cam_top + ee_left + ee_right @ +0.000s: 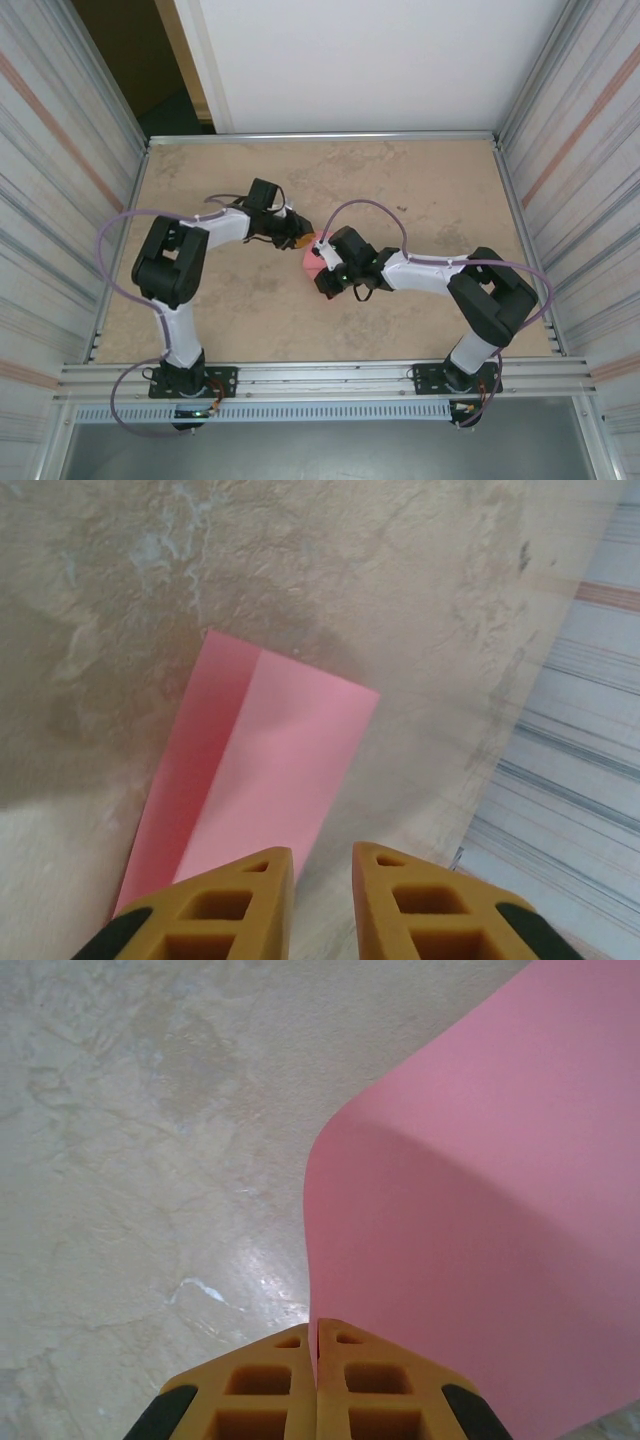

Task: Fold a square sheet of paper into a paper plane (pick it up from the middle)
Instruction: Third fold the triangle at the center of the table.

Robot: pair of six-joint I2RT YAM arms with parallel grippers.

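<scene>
The square sheet of paper (311,260) is pink-red and shows as a small patch at the table's middle, between the two arms. In the left wrist view the paper (270,770) lies on the table with a long flap folded over it, a darker strip on the left. My left gripper (320,852) is open by a narrow gap over the paper's right edge, with bare table between its fingers. My right gripper (317,1325) is shut on the edge of the paper (480,1210), which curves up and away to the right. In the top view the left gripper (298,240) and right gripper (322,262) nearly meet.
The beige tabletop (420,190) is fenced by striped cloth-like walls on the left (60,200) and right (590,180), and a metal rail (320,375) runs along the near edge. The striped wall (580,740) is close in the left wrist view.
</scene>
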